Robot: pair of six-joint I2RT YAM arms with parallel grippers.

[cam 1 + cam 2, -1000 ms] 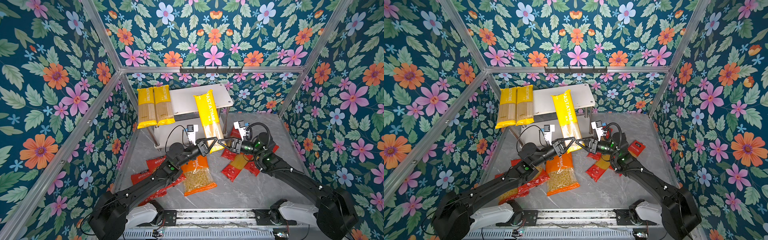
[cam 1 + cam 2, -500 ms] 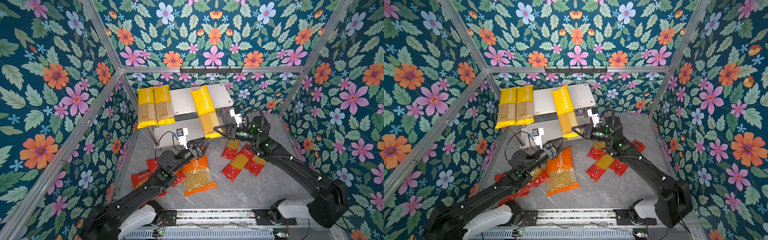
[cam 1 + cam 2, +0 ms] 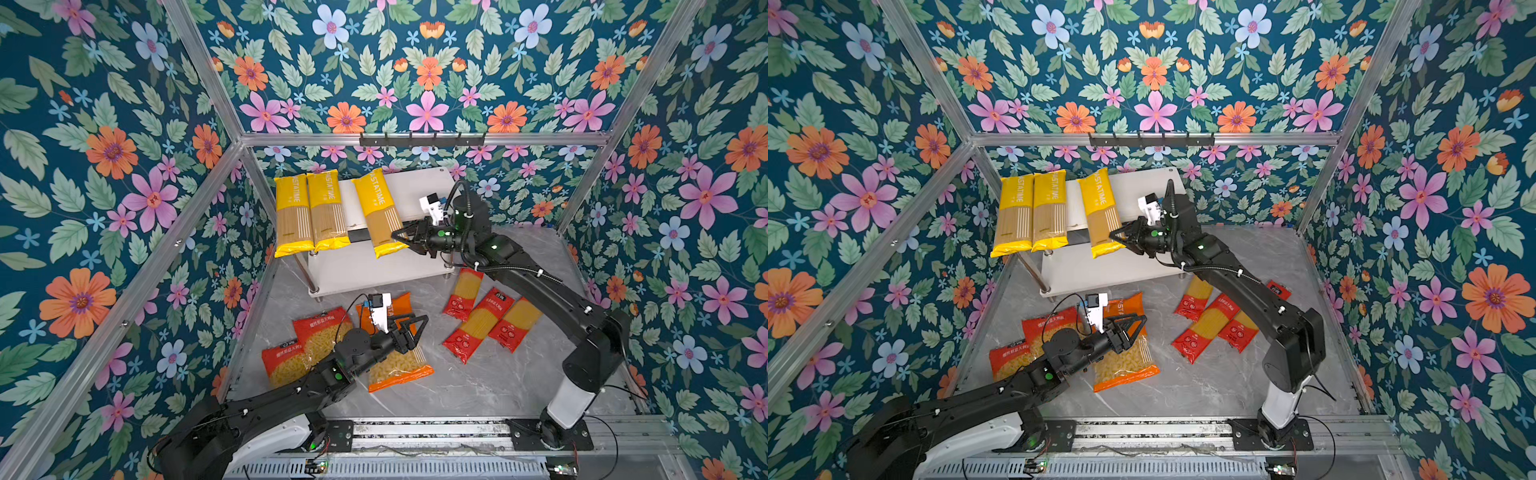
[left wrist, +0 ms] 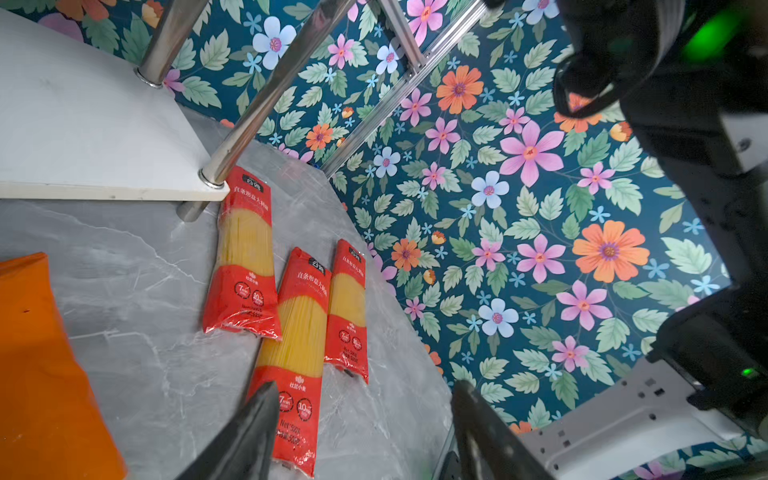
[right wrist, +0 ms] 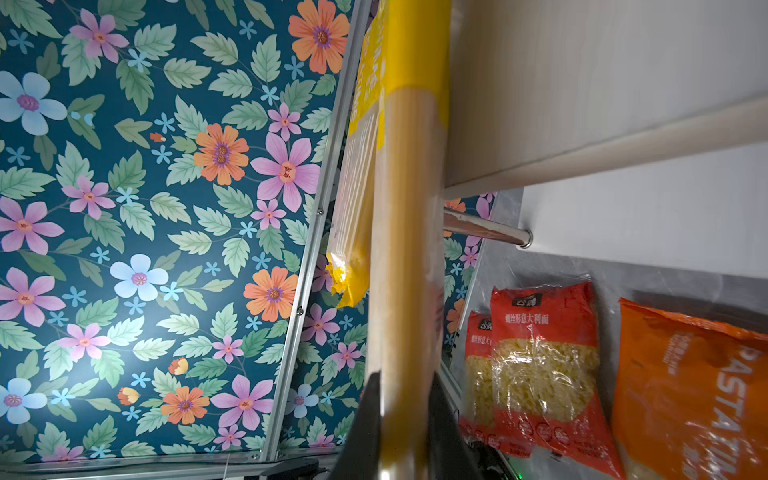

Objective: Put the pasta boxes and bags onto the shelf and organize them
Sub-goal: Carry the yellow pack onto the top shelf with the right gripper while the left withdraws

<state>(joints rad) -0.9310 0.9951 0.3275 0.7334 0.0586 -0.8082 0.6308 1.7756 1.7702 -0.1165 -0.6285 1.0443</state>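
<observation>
Roughly a third done: three of nine packs are on the shelf [image 3: 415, 187], six are not.
Two yellow spaghetti packs [image 3: 293, 216] lie side by side at the top board's left edge. The third yellow pack [image 3: 376, 208] lies slanted mid-board, overhanging the front edge, its near end clenched in the right gripper [image 3: 399, 239]. On the bench [image 3: 457, 386]: three long red packs [image 3: 482, 320] near the shelf's right front leg, and two short red packs [image 3: 320, 332] and one orange pack [image 3: 397, 370] toward the near left. The left gripper [image 3: 415, 328] hangs over the orange pack, jaws spread and empty.

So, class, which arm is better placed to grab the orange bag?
Left: the left end effector hovers open over the orange bag; the right end effector grips a yellow pack at the shelf.
</observation>
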